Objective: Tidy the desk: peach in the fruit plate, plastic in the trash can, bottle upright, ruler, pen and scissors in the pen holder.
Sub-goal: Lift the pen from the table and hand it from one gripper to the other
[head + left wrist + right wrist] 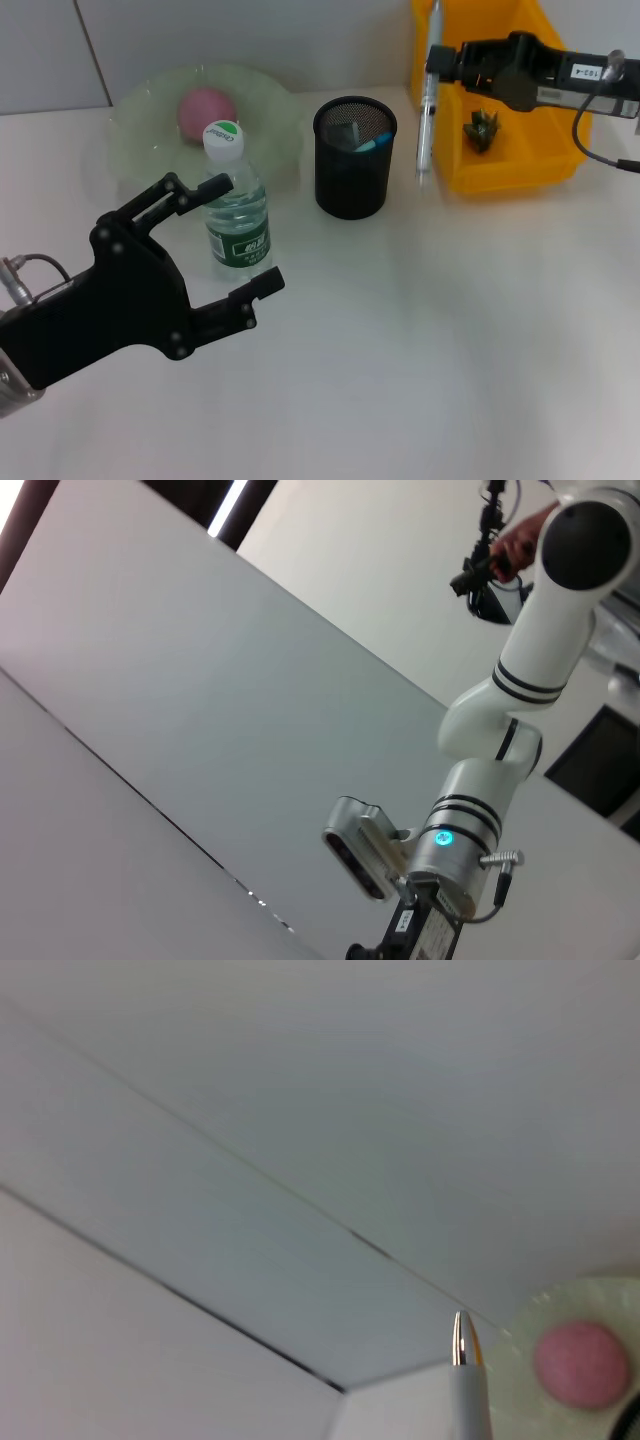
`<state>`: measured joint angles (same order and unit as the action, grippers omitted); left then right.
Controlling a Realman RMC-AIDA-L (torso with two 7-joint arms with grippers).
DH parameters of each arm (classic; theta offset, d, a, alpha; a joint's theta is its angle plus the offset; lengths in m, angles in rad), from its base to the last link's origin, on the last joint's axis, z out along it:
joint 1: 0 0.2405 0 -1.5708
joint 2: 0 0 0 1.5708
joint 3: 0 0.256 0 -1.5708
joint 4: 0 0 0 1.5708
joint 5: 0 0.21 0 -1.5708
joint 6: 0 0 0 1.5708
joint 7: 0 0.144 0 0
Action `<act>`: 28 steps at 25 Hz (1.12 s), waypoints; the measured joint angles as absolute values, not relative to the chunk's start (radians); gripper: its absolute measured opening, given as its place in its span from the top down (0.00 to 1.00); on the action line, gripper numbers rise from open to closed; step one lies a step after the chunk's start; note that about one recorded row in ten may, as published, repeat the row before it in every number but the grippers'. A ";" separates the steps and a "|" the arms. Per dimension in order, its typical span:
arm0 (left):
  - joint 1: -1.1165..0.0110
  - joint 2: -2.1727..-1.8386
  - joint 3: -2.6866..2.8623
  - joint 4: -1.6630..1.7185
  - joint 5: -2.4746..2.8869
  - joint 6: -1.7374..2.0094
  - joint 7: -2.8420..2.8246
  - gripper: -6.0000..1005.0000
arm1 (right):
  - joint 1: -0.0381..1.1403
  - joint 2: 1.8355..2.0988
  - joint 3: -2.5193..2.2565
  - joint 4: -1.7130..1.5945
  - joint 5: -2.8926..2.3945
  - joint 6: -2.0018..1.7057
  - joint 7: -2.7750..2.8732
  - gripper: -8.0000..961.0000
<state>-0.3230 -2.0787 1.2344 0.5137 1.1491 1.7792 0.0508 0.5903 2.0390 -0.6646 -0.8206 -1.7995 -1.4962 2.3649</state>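
A clear bottle (238, 205) with a white cap and green label stands upright on the table. My left gripper (250, 232) is open, and its black fingers (170, 195) frame the bottle from the near side. A pink peach (207, 108) lies in the pale green fruit plate (275, 110). My right gripper (440, 62) is shut on a silver pen (426, 110). The pen hangs upright between the black mesh pen holder (354, 170) and the yellow trash can (510, 165). Green crumpled plastic (481, 130) lies in the can. The right wrist view shows the pen (465, 1370) and the peach (582, 1363).
The pen holder has a blue and a grey item inside it; I cannot tell what they are. White table stretches across the front and right. A wall stands behind the plate. In the left wrist view the right arm (500, 730) shows against the wall.
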 joint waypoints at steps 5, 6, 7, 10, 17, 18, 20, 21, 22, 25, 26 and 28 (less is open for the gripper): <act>-0.329 -2.079 1.267 0.498 1.117 1.779 0.165 0.26 | 0.593 2.025 -0.652 -0.730 -1.748 -1.498 2.357 0.85; -0.329 -2.079 1.293 0.489 1.099 1.778 0.234 0.26 | 0.597 2.024 -0.651 -0.708 -1.740 -1.502 2.357 0.85; -0.329 -2.079 1.293 0.489 1.099 1.778 0.234 0.26 | 0.597 2.024 -0.651 -0.708 -1.740 -1.502 2.357 0.85; -0.327 -2.080 1.411 0.479 1.013 1.765 0.374 0.26 | 0.604 2.021 -0.651 -0.671 -1.733 -1.511 2.356 0.85; -0.320 -2.080 1.594 0.479 0.877 1.693 0.614 0.26 | 0.645 1.960 -0.651 -0.549 -1.697 -1.553 2.370 0.85; -0.320 -2.080 1.620 0.478 0.852 1.679 0.646 0.26 | 0.665 1.939 -0.654 -0.506 -1.697 -1.559 2.376 0.85; -0.319 -2.080 1.659 0.478 0.818 1.653 0.700 0.26 | 0.675 1.932 -0.657 -0.485 -1.697 -1.561 2.379 0.85; -0.319 -2.080 1.671 0.478 0.806 1.641 0.719 0.26 | 0.695 1.922 -0.663 -0.452 -1.703 -1.563 2.381 0.85; -0.319 -2.080 1.671 0.478 0.806 1.641 0.719 0.26 | 0.695 1.922 -0.663 -0.452 -1.703 -1.563 2.381 0.85; -0.326 -2.080 1.692 0.478 0.782 1.594 0.748 0.26 | 0.709 1.920 -0.679 -0.435 -1.709 -1.566 2.388 0.85; -0.327 -2.080 1.692 0.479 0.779 1.589 0.754 0.26 | 0.714 1.924 -0.697 -0.434 -1.710 -1.566 2.400 0.85; -0.328 -2.080 1.693 0.479 0.778 1.586 0.765 0.26 | 0.717 1.927 -0.702 -0.434 -1.711 -1.567 2.405 0.85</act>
<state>-0.3276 -2.0801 1.6926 0.4785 0.7778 1.5858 0.7654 0.7168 1.9270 -0.7020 -0.4337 -1.7106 -1.5666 2.4046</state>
